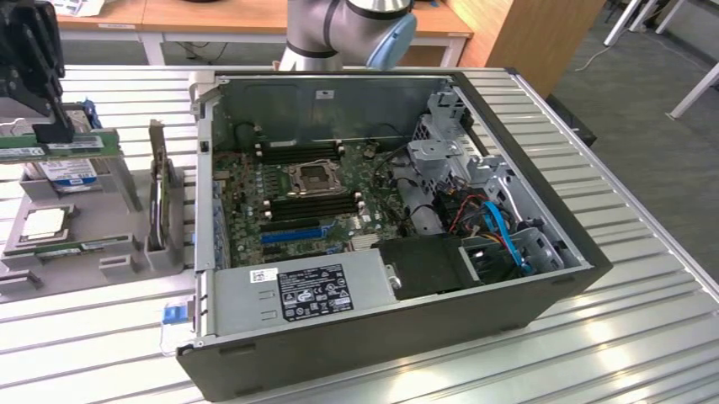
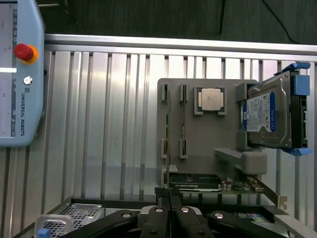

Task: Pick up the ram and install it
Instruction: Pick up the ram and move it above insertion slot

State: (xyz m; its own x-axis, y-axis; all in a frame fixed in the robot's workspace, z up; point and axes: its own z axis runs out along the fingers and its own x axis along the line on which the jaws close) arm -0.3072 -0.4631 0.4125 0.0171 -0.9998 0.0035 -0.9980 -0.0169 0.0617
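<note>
exterior view, gripper (image 1: 53,132) pinched nearly closed, apparently on the ram (image 1: 79,144), over grey tray (image 1: 124,265)

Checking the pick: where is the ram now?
Exterior view's far left: the ram is gripped in the claw, above the grey rack, near the hard drive.

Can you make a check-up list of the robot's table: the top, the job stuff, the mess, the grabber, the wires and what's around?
Surface: ribbed metal table bearing an open computer case and a gray holder.
Job's things: ram gripped at the holder, not in the case; motherboard lies inside the case.
Clutter: spare ram stick, processor chip, hard drive, graphics card.
Grippers: gripper shut on the ram.
Cables: blue cable inside the case.
Surroundings: teach pendant, wooden desks.
</note>
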